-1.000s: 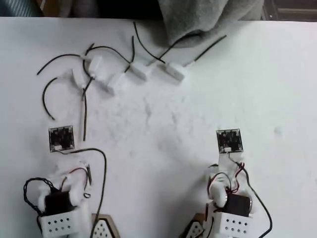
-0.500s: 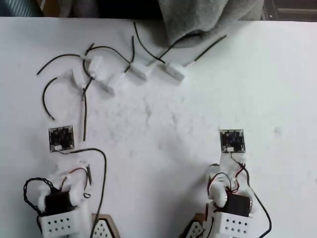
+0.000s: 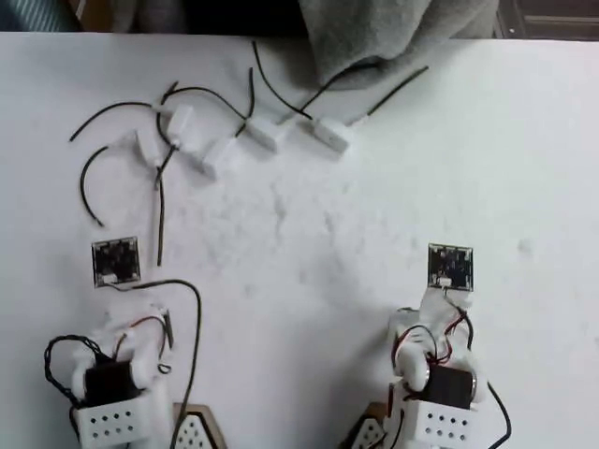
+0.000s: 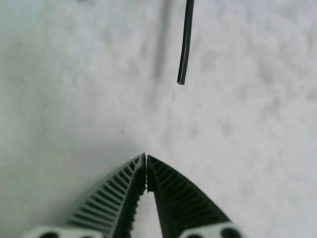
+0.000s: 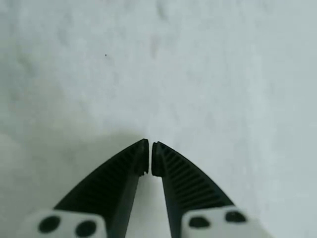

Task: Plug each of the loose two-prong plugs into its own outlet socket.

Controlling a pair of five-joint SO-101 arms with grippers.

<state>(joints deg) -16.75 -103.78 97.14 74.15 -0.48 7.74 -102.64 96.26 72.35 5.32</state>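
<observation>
Several white plug pieces with short black cords lie in a loose row at the far side of the table, among them one [image 3: 217, 157], another [image 3: 267, 133] and a third [image 3: 329, 134]. I cannot tell plugs from sockets among them. My left gripper [image 4: 146, 161] is shut and holds nothing, low over the bare table, with the loose end of a black cord [image 4: 184, 44] just ahead of it. My right gripper [image 5: 150, 148] is also shut and holds nothing over bare tabletop. In the high view the left arm's wrist head [image 3: 116, 261] and the right arm's wrist head [image 3: 450, 266] sit near the front, far from the plugs.
A grey cloth [image 3: 393, 33] hangs over the table's far edge, behind the plugs. A long black cord [image 3: 160, 224] runs from the plug cluster toward the left arm. The arm bases [image 3: 108, 402] [image 3: 435, 398] stand at the front edge.
The right arm's wrist head has swung a little to the right over the table. The left arm and the plugs have stayed put.
</observation>
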